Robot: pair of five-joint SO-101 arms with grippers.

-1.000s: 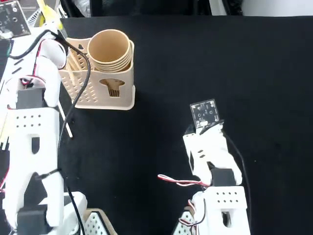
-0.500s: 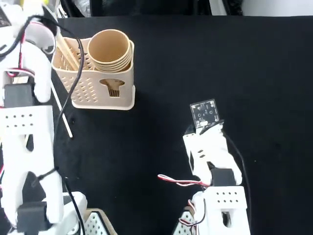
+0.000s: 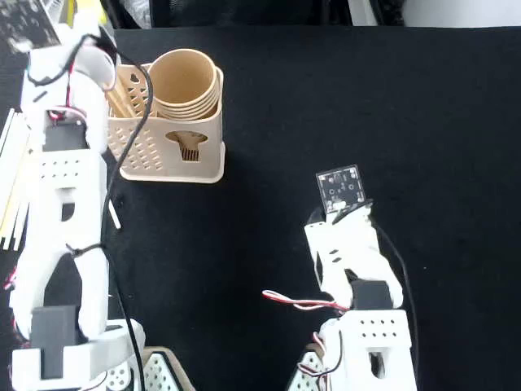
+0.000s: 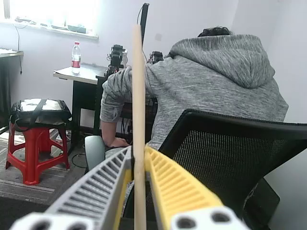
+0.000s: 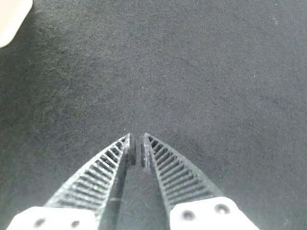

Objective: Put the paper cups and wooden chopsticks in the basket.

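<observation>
Cream basket (image 3: 171, 151) sits at the far-left part of the black tabletop (image 3: 366, 98), and it's got two compartments in play. A nested stack of paper cups (image 3: 183, 81) stands upright in the right one, and a bundle of wooden chopsticks (image 3: 129, 91) leans in the left one, too tightly packed to count. That's one basket and one cup stack with about five rims showing. The left arm (image 3: 65, 179) is up alongside the basket's left wall. In its wrist view the left tool (image 4: 138, 151) pinches a single chopstick (image 4: 138, 72) upright between its pads. Another chopstick end (image 3: 115, 217) pokes out on the tabletop beside that arm, and a few loose chopsticks (image 3: 11, 183) lie on the tabletop to the arm's left. The right arm (image 3: 358, 269) sits near the front middle, well apart from the basket. The right tool (image 5: 136, 143) has its tips pressed almost together on nothing, over bare black cloth. Behind the held chopstick there's a black mesh chair (image 4: 230, 153), a red stool (image 4: 36, 143) and a desk (image 4: 79, 74) with a bottle (image 4: 76, 55) on it.
</observation>
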